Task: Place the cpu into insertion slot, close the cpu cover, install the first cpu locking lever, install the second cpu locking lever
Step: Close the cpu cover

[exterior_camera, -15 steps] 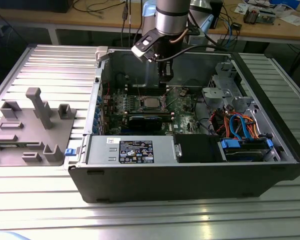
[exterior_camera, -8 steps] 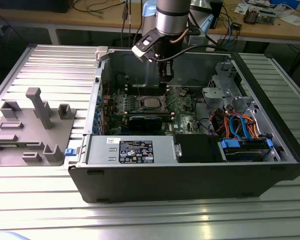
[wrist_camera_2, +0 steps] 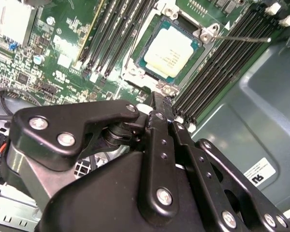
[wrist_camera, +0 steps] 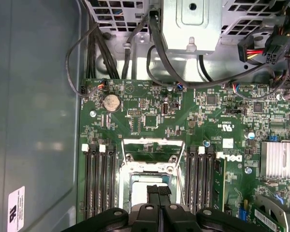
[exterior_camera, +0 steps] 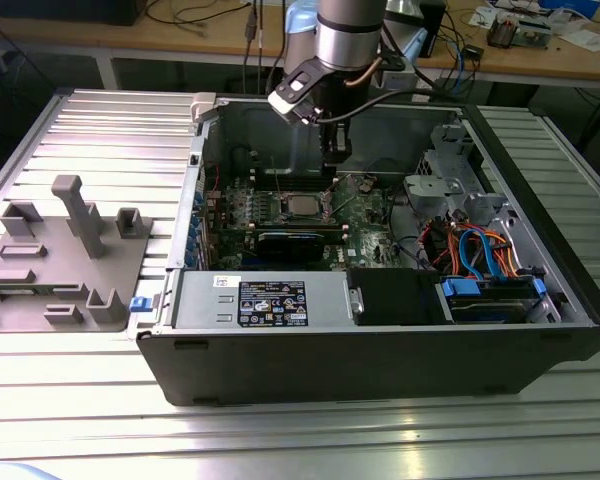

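Closed pincer beside cpu edge

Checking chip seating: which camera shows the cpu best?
The second wrist view. There the cpu is close, and its whole pale cream top is unobstructed. In the first wrist view the gripper covers part of the cpu. In the exterior view the cpu is just a small pale square on the green board.
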